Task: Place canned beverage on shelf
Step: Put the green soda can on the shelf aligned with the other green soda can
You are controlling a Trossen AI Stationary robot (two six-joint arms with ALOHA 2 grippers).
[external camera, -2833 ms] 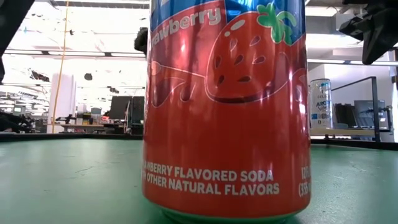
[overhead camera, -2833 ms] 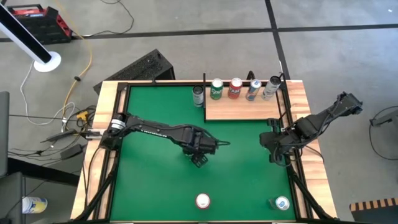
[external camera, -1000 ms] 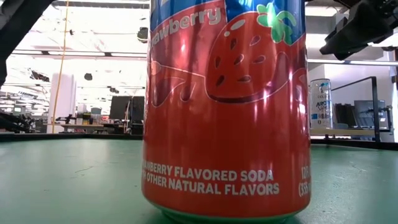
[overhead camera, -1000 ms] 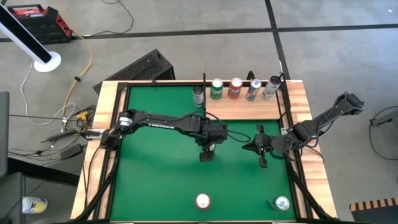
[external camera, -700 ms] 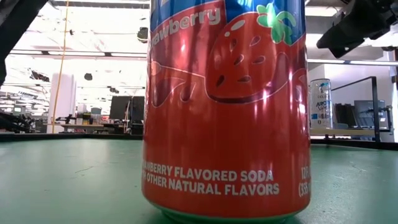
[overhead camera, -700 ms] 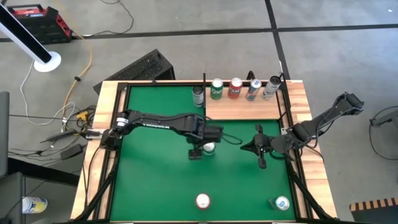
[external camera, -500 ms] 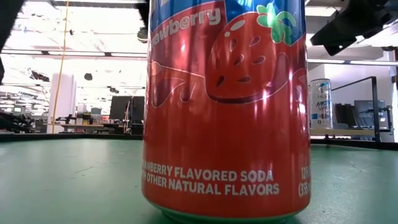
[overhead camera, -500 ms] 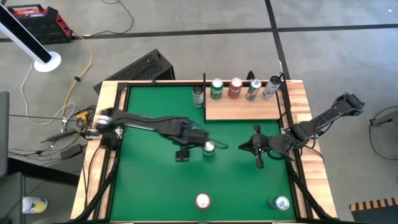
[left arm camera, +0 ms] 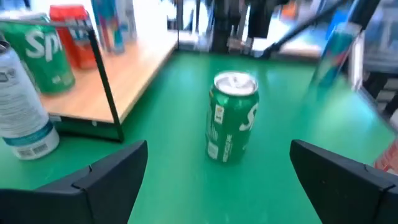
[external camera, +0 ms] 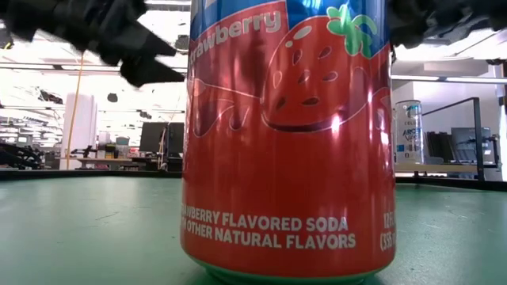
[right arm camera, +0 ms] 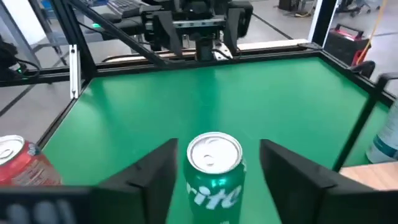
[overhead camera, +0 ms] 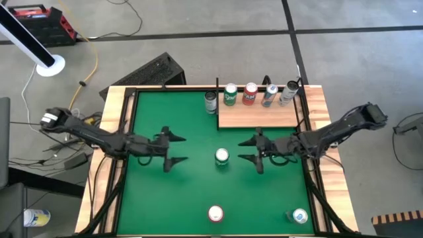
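Green can (overhead camera: 221, 156) | upright mid-tabletop (overhead camera: 172, 198), apart from shelf (overhead camera: 258, 116) | right gripper (overhead camera: 250, 150) beside it, fingers apart, empty | left gripper (overhead camera: 173, 149) wide apart | we judged it light, rigid, slippery: grasp mid-wall.

The red strawberry soda can (external camera: 289, 134) close to the low camera reads "…wberry" across its top and, near its base, "…BERRY FLAVORED SODA" over "…OTHER NATURAL FLAVORS". The green can (right arm camera: 213, 174) standing mid-table shows "…rite" in white in the right wrist view. A second green can (left arm camera: 38, 53) on the wooden shelf (left arm camera: 127, 78) shows "Sp…" in white.
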